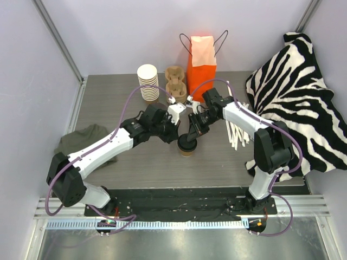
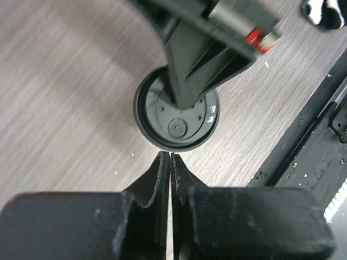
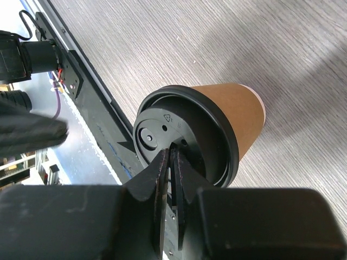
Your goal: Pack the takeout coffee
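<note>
2 finger pairs together: L fingers (image 2: 166, 162) beside takeout coffee (image 3: 238, 114) w/ round black plastic lid (image 2: 179, 129), R fingers (image 3: 169, 154) touching lid

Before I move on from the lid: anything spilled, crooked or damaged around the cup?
No spill or damage shows. The takeout coffee stands upright, lid level, the shut right gripper on top. Only clutter: white sticks fanned loosely under the right arm, a crumpled green cloth far left.

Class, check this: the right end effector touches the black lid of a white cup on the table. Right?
No: the cup is brown, not white, as the right wrist view shows. The right end effector does touch its black lid, on the table.
</note>
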Controlling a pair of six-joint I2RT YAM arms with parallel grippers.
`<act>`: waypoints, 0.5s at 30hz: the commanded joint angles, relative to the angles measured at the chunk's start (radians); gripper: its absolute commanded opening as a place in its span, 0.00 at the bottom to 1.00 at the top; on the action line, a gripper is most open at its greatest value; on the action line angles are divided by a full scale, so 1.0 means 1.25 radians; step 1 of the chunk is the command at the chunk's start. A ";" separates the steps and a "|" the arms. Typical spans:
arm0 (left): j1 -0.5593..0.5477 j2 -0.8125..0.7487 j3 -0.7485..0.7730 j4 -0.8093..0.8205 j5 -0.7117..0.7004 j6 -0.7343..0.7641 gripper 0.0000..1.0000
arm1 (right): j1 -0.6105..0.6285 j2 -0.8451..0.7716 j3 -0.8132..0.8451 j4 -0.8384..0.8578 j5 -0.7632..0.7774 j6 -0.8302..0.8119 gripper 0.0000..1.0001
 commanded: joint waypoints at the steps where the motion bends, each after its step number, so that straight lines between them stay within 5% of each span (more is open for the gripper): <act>1: -0.030 0.016 0.062 -0.013 -0.033 0.047 0.07 | 0.001 0.005 -0.020 0.009 0.049 -0.010 0.16; 15: -0.063 0.170 0.049 -0.075 -0.062 0.148 0.06 | 0.001 0.009 -0.025 0.018 0.049 -0.006 0.16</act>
